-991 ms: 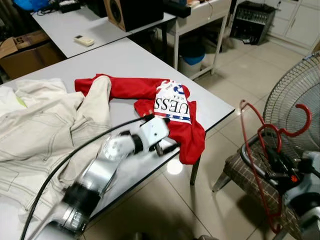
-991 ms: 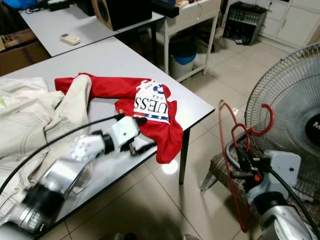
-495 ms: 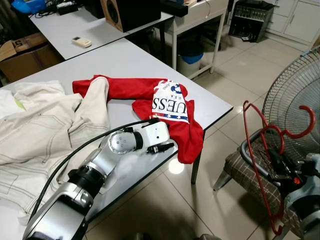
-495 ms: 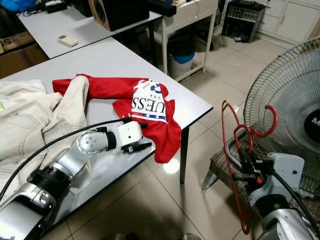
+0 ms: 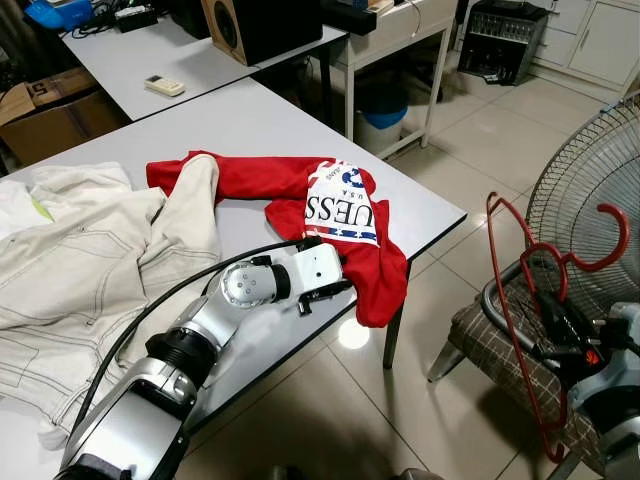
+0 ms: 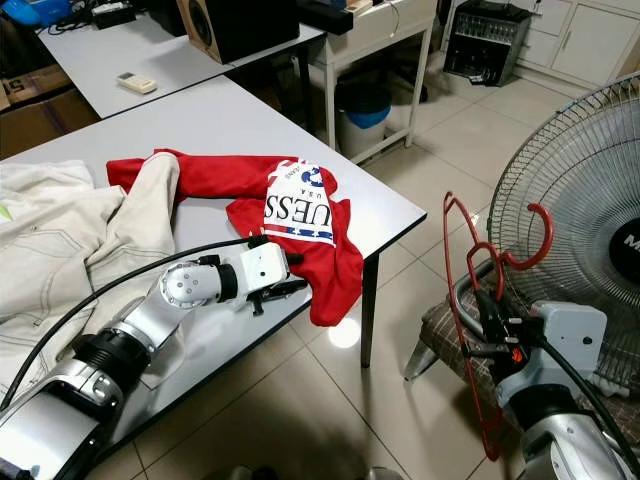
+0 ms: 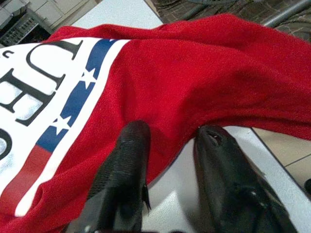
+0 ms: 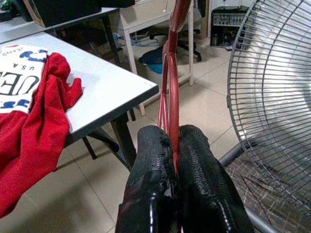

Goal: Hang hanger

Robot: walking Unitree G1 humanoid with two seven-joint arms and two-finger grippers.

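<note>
Reaching further than half second ago, left gripper [image 7: 167, 145] now at red shirt [image 5: 345, 215] hem, fingers apart, cloth edge between tips. Right gripper [image 8: 174, 145] clamped on red hanger [image 5: 520, 300], held off table's right. Judgement: shirt pickup imminent.
</note>
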